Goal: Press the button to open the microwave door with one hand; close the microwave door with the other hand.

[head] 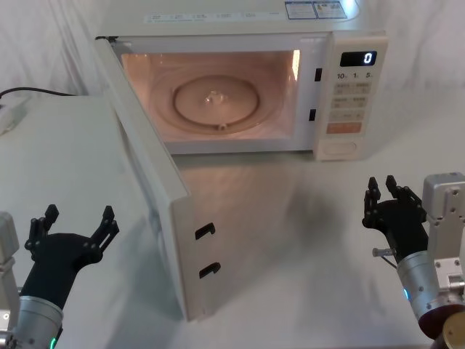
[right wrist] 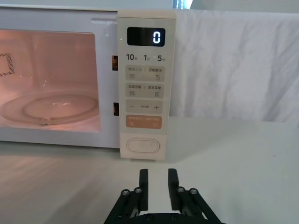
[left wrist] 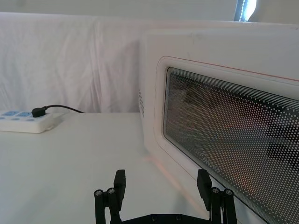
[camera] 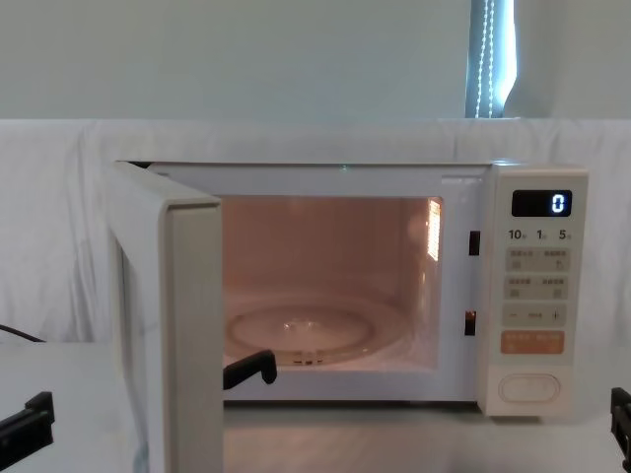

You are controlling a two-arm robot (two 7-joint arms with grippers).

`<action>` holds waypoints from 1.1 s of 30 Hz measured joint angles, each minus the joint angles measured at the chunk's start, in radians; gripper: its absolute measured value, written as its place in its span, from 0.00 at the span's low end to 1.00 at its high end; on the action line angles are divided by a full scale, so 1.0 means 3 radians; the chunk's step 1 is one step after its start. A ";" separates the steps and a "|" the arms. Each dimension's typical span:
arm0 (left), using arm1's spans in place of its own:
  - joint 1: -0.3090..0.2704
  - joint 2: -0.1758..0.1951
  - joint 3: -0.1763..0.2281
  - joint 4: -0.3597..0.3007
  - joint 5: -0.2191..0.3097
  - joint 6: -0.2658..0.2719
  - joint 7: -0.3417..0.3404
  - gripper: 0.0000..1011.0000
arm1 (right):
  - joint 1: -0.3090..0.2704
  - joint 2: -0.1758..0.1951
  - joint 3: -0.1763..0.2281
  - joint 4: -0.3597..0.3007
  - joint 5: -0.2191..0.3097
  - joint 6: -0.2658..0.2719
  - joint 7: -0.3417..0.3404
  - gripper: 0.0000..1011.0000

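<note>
Head view puts my left hand [head: 71, 227] at the lower left of the frame, fingers spread wide and gripping nothing. It sits just outside the swung-out microwave door [head: 149, 182], on the door's window side, near but apart from it. I judge it is staged there to push the door shut, since the outer face is the one to press.

My right hand [head: 385, 196] is at the lower right, fingers nearly together with a narrow gap, carrying nothing. It is lined up with the button [right wrist: 143, 145] but well short of it; I judge it has no further job on the panel, the door being open already.

The door stands wide open, hinged at the left of the cavity, its latch hooks on the near edge. The lit cavity [head: 218, 94] shows the glass turntable [head: 216, 103], with nothing on it. The display [right wrist: 146, 36] reads 0. The orange key [right wrist: 144, 122] sits just above the button.

The counter [head: 290, 240] is plain white and reflects the cavity glow. A power strip [left wrist: 23, 120] with a black plug lies at the far left. White cloth [left wrist: 70, 60] hangs behind.
</note>
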 joint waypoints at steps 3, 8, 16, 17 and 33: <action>0.0000 0.0000 0.0000 0.0000 0.0000 0.0000 0.0000 0.99 | 0.0000 0.0000 -0.0001 0.0000 0.0000 0.0001 0.0000 0.33; 0.0000 0.0000 0.0000 0.0000 0.0000 0.0000 0.0000 0.99 | -0.0001 0.0000 -0.0003 0.0000 0.0000 0.0003 0.0000 0.51; 0.0000 0.0000 0.0000 0.0000 0.0000 0.0000 0.0000 0.99 | 0.0000 0.0000 -0.0003 0.0000 0.0000 0.0004 0.0000 0.76; 0.0000 0.0000 0.0000 0.0000 0.0000 0.0000 0.0000 0.99 | 0.0000 0.0000 -0.0003 0.0000 0.0000 0.0004 0.0000 0.77; 0.0000 0.0000 0.0000 0.0000 0.0000 0.0000 0.0000 0.93 | 0.0000 0.0000 -0.0003 0.0000 0.0000 0.0004 0.0000 0.99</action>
